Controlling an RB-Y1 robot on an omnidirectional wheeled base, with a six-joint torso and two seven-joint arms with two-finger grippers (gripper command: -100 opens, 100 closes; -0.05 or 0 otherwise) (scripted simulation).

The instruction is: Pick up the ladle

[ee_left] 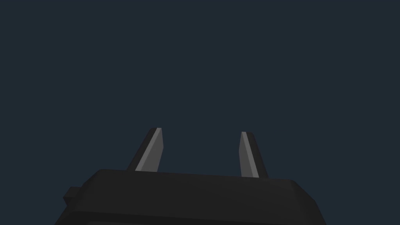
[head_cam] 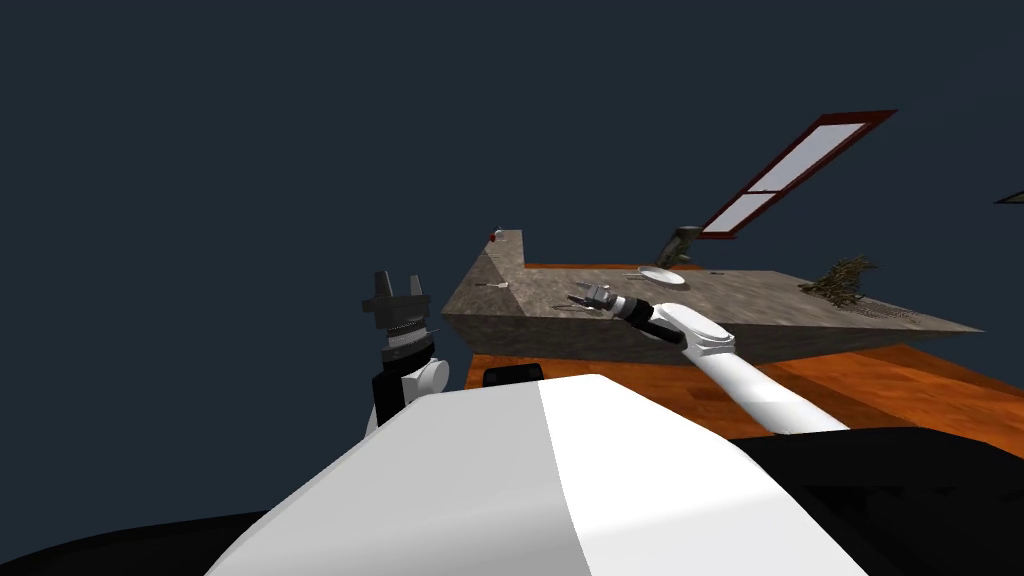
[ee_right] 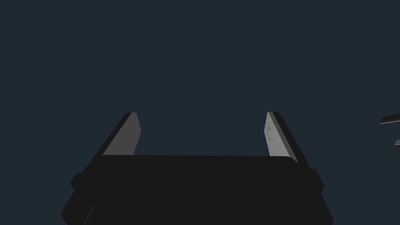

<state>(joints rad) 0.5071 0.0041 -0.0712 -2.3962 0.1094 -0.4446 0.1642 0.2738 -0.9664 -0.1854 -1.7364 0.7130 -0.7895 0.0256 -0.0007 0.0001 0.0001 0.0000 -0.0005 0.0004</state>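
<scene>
the stone-topped counter (head_cam: pixel 760 300) runs across the middle of the head view. the right arm reaches out over its near-left part, probably so the hand can work at the counter top. the right gripper (head_cam: pixel 581 294) lies level just above the surface, pointing toward the left of the frame. that would explain why its own camera looks past the blades at a flat dark blue wall. its fingers stand wide apart with nothing between them (ee_right: pixel 201 115), ready to close, by my reading.

the ladle (head_cam: pixel 494 285) is, as i judge it, the thin dark sliver right under the right gripper's tips. a small utensil with a pale head lies flat on the counter's left wing. it is left of the right gripper, near it but apart from it.

the left arm is parked upright at centre-left of the head view, likely to stay out of the way. the left gripper (head_cam: pixel 398 282) points up, its blades apart and empty, though closer together than the right's (ee_left: pixel 200 133).

counted: two grippers, one ladle and one white plate (head_cam: pixel 662 274) mid-counter. there is also one bundle of twigs (head_cam: pixel 843 278) toward the right end, one tiny red-and-white thing (head_cam: pixel 496 234) at the far left corner, and one red-framed window (head_cam: pixel 795 175) upper right.
</scene>
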